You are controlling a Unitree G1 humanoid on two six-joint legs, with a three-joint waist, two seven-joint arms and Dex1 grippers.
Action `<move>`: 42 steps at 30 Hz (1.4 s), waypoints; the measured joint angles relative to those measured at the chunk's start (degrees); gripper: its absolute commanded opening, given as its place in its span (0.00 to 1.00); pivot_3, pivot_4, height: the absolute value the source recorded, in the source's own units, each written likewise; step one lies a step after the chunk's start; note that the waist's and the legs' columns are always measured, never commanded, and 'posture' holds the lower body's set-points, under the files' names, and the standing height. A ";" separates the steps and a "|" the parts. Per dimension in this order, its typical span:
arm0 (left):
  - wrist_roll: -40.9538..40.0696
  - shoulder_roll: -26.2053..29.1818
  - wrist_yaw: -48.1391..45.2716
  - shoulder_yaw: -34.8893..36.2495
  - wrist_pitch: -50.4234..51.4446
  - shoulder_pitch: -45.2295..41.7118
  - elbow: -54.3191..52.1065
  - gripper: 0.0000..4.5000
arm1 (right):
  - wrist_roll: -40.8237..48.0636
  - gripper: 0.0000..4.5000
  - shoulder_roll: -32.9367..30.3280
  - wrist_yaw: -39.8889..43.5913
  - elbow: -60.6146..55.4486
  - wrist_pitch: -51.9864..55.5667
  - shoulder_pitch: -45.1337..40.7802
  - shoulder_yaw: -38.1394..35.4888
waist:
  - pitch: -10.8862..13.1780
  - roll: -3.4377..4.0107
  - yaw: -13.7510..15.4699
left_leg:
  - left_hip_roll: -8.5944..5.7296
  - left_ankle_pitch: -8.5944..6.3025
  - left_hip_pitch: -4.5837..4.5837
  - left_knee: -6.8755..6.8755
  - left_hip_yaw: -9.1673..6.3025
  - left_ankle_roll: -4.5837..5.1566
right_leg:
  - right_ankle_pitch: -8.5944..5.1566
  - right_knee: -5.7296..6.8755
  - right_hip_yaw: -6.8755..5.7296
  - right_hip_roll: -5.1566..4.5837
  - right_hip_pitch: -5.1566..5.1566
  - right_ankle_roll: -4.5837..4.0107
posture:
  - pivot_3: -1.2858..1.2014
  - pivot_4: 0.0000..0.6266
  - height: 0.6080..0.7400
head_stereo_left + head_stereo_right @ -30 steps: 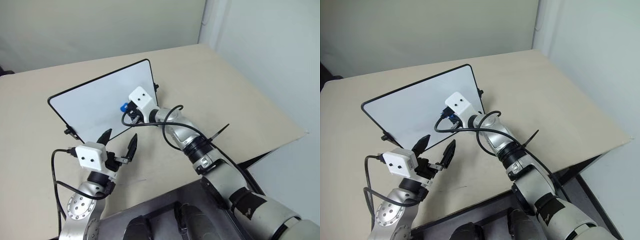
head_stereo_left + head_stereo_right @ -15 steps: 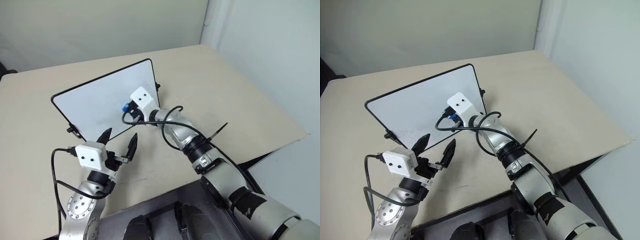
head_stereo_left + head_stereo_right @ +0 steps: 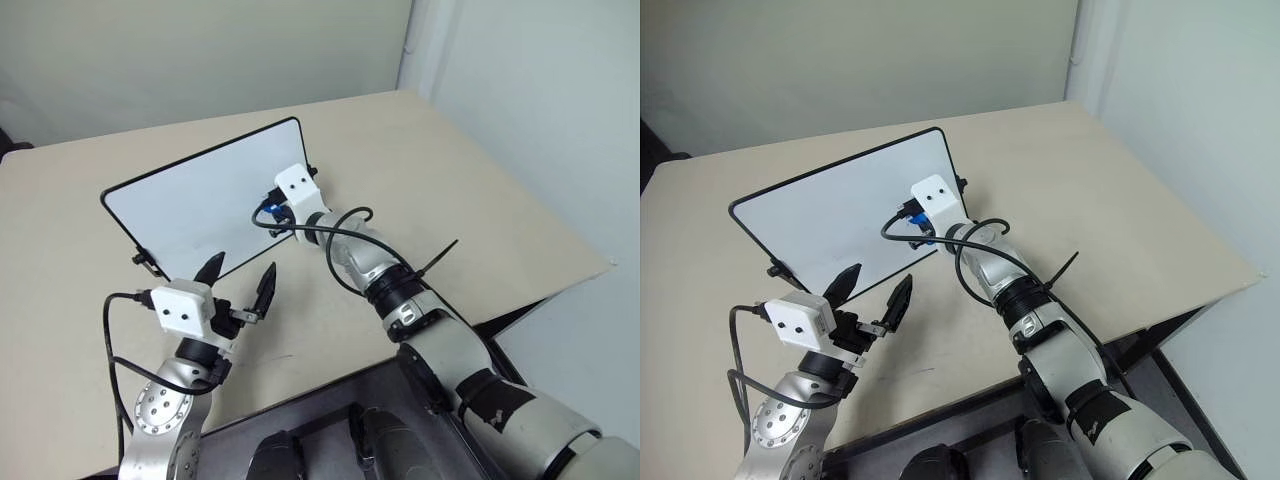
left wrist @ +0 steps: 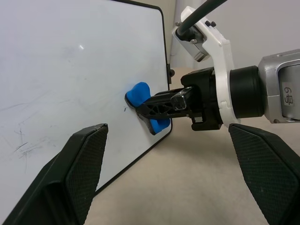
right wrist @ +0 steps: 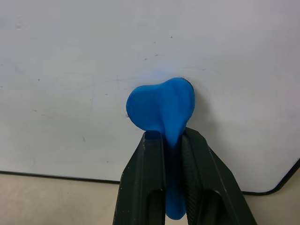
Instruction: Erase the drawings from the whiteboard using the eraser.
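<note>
The right wrist view showed the right gripper (image 5: 171, 140) clamped on the smooth, bone-shaped blue eraser (image 5: 161, 107), its rounded end pressed flat on the whiteboard (image 5: 70, 70); faint grey smudges marked the glossy surface. From the head, the black-framed board (image 3: 190, 200) stood tilted at the table's (image 3: 450, 180) far left, the right arm reaching across to its near right corner. The left gripper (image 3: 238, 281) hovered nearer, jaws spread, empty.

a beige table (image 3: 480, 190) stands by pale walls (image 3: 200, 50), with dark floor (image 3: 1160, 385) beneath its edge.
</note>
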 measured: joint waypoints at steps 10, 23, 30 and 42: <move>0.29 -0.03 0.05 -1.03 -0.16 -0.20 0.42 1.00 | -1.30 0.05 0.23 3.44 0.38 0.36 -0.16 2.80 | 0.00 0.00 -0.24 | -0.02 -0.05 0.01 0.00 -0.02 -0.09 | 0.01 -0.18 -0.12 0.00 -0.08 0.00 | 0.52 0.24 0.97; 1.30 -0.27 0.29 -1.42 -0.28 0.41 0.41 1.00 | -2.29 0.05 -0.66 10.03 -5.42 1.65 2.31 8.26 | -0.01 -0.01 -0.77 | 0.08 -0.46 0.00 -0.19 -0.01 -0.50 | 0.23 0.01 -0.35 0.00 -0.42 -0.47 | 0.52 0.24 0.97; 1.26 -0.28 0.25 -1.41 -0.28 0.59 0.41 1.00 | -2.25 0.05 -0.72 9.93 -5.87 1.91 2.38 8.57 | -0.02 -0.03 -0.71 | 0.07 -0.45 0.00 -0.10 -0.01 -0.49 | 0.15 -0.02 -0.35 0.00 -0.34 -0.32 | 0.52 0.24 0.97; 1.17 -0.23 0.11 -1.36 -0.30 0.18 0.41 1.00 | -1.28 0.05 -1.21 1.72 -2.77 2.51 1.70 0.48 | -0.02 -0.05 0.03 | 0.07 -0.29 0.02 0.04 -0.03 -0.25 | 0.17 -0.01 -0.35 -0.02 -0.22 -0.14 | 0.52 0.24 0.97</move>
